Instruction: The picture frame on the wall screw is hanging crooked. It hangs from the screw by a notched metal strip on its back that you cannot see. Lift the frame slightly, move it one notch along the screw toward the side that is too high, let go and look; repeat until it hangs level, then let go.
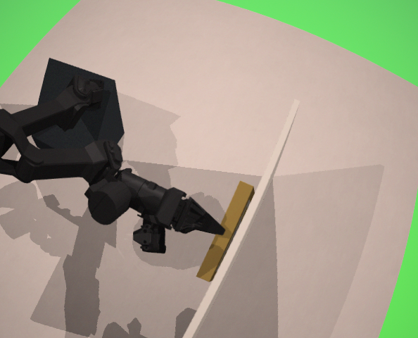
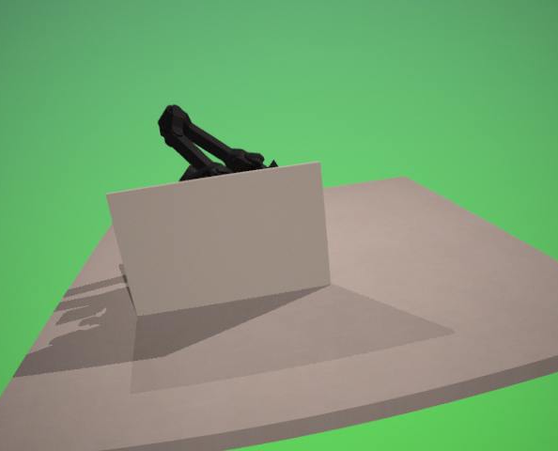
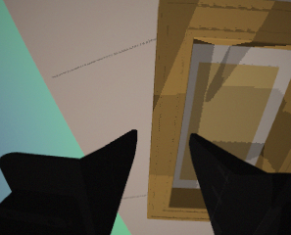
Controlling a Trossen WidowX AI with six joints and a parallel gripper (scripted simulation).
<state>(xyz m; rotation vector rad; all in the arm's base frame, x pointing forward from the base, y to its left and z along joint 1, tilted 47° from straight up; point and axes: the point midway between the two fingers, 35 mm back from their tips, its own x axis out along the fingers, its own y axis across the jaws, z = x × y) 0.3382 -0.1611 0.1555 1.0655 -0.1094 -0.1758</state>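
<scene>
The picture frame (image 1: 239, 203) (image 3: 168, 110) is wooden yellow-brown, with a pale mat around an ochre picture (image 3: 238, 108). It hangs against the front of the upright wall panel (image 1: 283, 139) (image 2: 221, 242) (image 3: 106, 93). My gripper (image 1: 223, 232) (image 3: 163, 136) is partly open at the frame. In the wrist view its fingertips stand on either side of the frame's left bar, one over the wall and one over the opening, with a visible gap on the outer side. The screw and the notched strip are hidden. I cannot tell the exact tilt.
The wall panel stands on a pale table (image 1: 224, 72) (image 2: 415, 272). The arm's dark base block (image 1: 51, 87) is behind the gripper in the top view. In the exterior view the panel hides the frame and gripper. Shadows of the arm and panel fall across the table.
</scene>
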